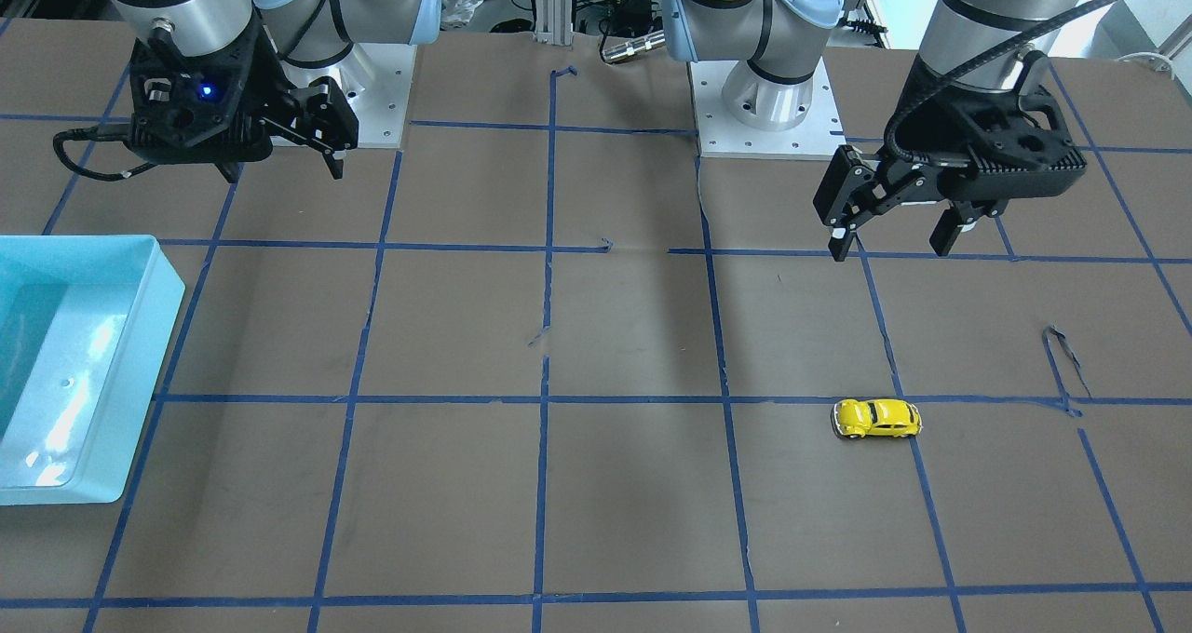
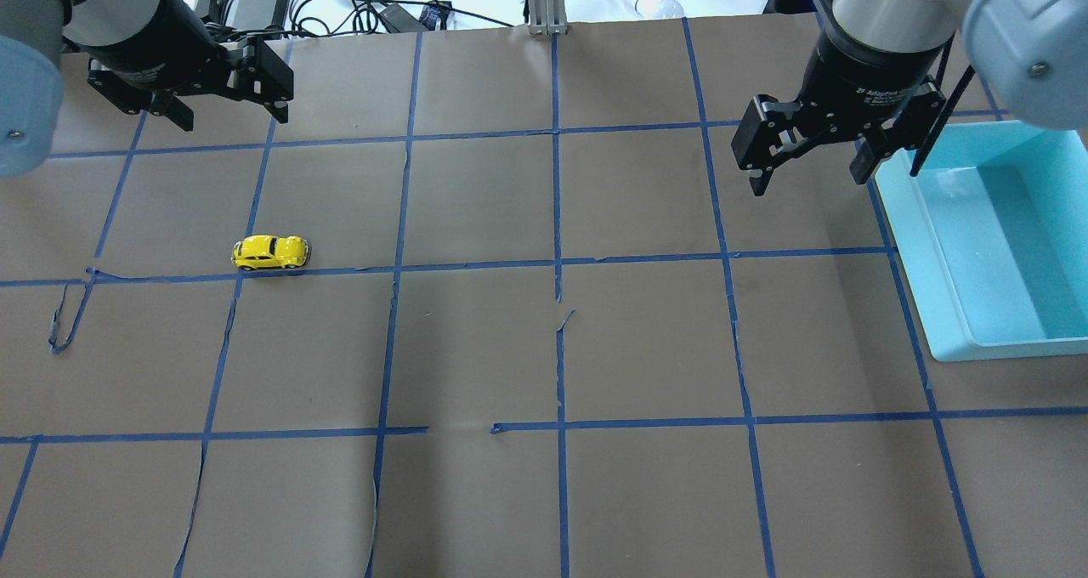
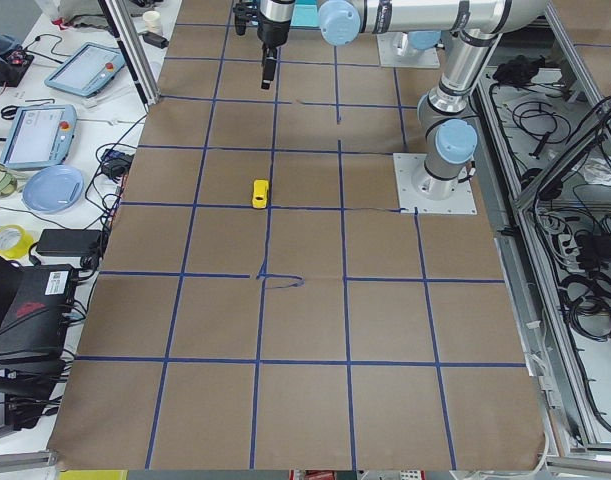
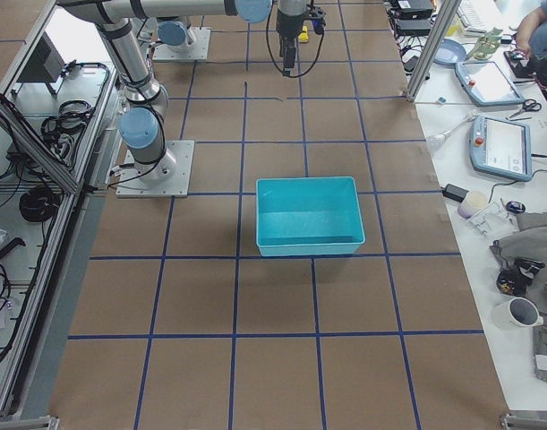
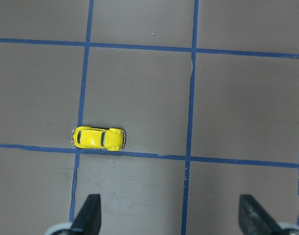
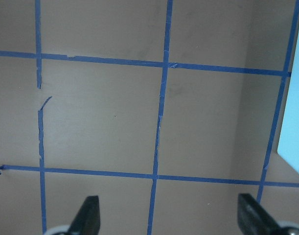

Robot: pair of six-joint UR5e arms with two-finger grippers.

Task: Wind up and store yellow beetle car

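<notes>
The yellow beetle car (image 1: 876, 418) stands on its wheels on the brown table, next to a blue tape line. It also shows in the overhead view (image 2: 270, 252), the left side view (image 3: 260, 193) and the left wrist view (image 5: 98, 137). My left gripper (image 1: 894, 242) hangs open and empty above the table, apart from the car and on the robot's side of it. In the overhead view the left gripper (image 2: 231, 119) is beyond the car. In its wrist view the left gripper (image 5: 170, 218) has its fingers wide apart. My right gripper (image 1: 282, 169) (image 2: 807, 178) (image 6: 169, 218) is open and empty.
A light blue bin (image 1: 140, 354) (image 2: 914, 246) (image 4: 309, 246) stands empty at the table's right end, its edge showing in the right wrist view (image 6: 293, 147). The arm bases (image 1: 768, 102) sit at the robot's edge. Blue tape lines grid the table.
</notes>
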